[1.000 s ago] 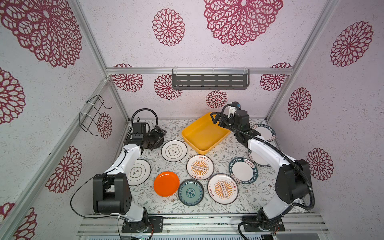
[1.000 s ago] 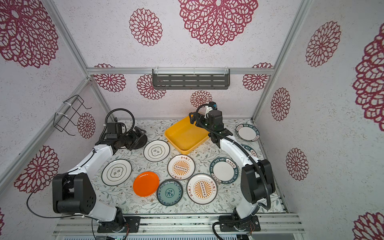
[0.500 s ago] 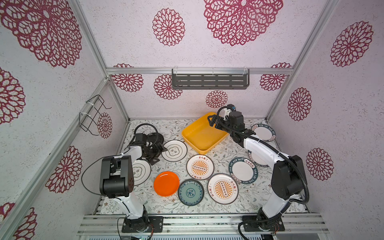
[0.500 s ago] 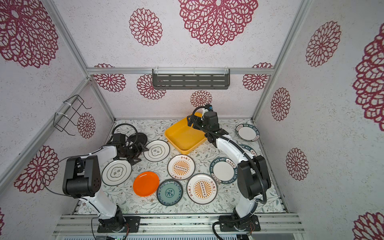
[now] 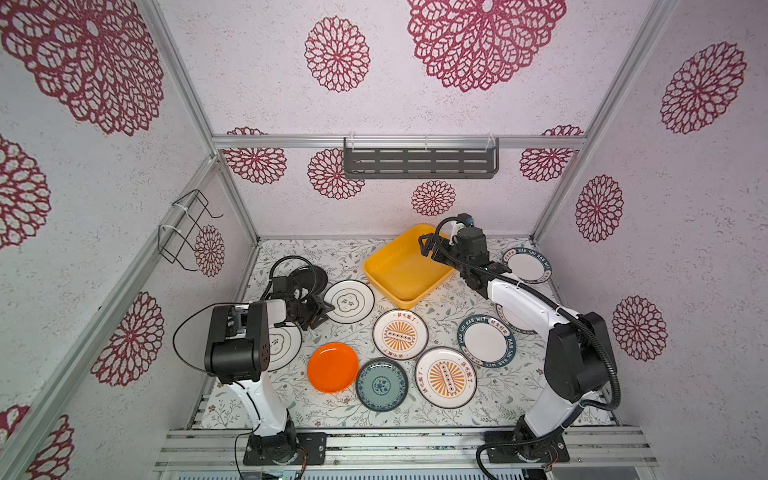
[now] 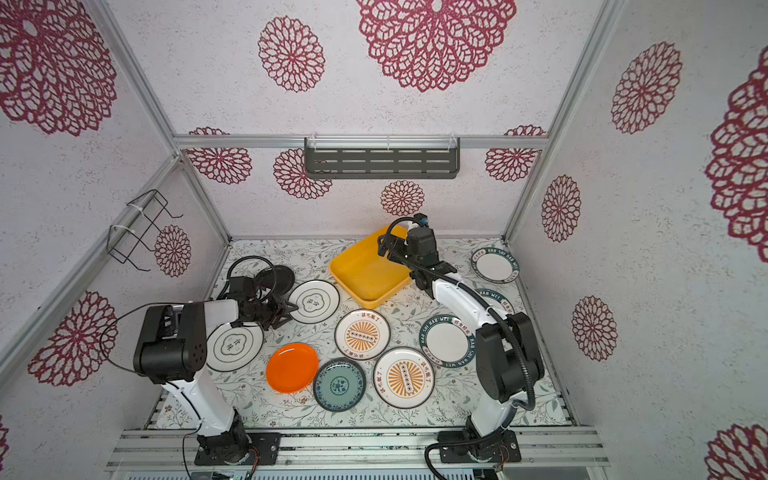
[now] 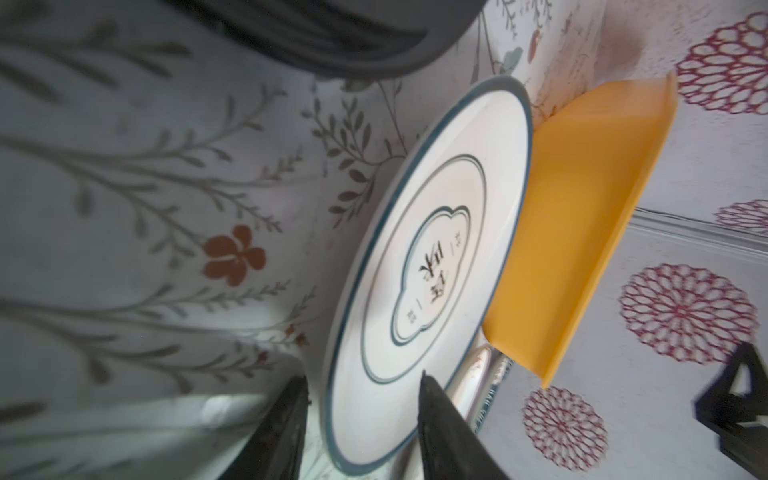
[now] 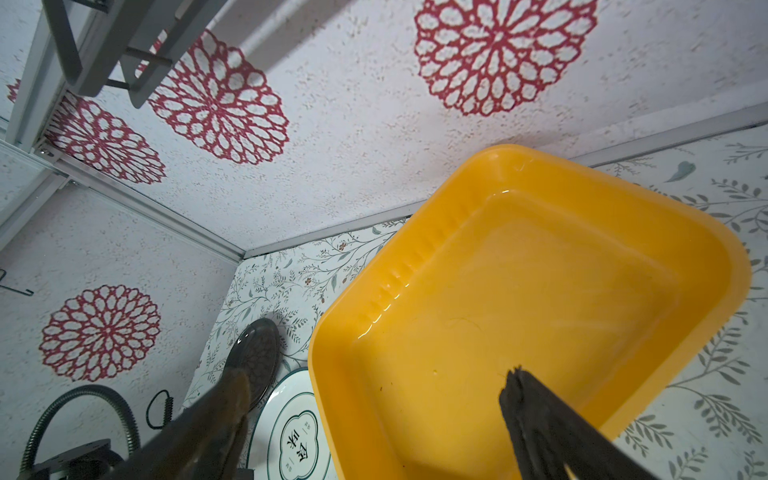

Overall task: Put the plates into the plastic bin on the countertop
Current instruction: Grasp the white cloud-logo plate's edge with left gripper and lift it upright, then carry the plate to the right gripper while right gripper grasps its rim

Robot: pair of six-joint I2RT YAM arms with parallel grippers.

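The left gripper [image 7: 361,376] stands part-way closed, one finger on either side of the rim of the white black-ringed plate [image 7: 428,266]. One finger lies low against the countertop [image 7: 145,187] and the other reaches over the plate's face. A gap shows beside the lower finger, so I judge there is no firm hold yet.

In both top views this plate [image 5: 349,301] lies flat, left of the countertop's middle and toward its back edge. Its far side is just beside the plastic bin [image 5: 405,270], which is empty and sits at an angle by the back edge.

The jaws should close fully on the rim before any lift, with the lower finger well under the lip, or the plate may skid toward the bin. The gripped edge should rise first. The plate then needs height to clear the bin's wall, and should go down flat to one side, leaving room for more.

The black plate [image 5: 309,276] lies just behind the wrist and is best avoided. The right gripper [image 8: 374,432] hangs wide open and empty over the bin's back end, where an incoming plate could strike it.
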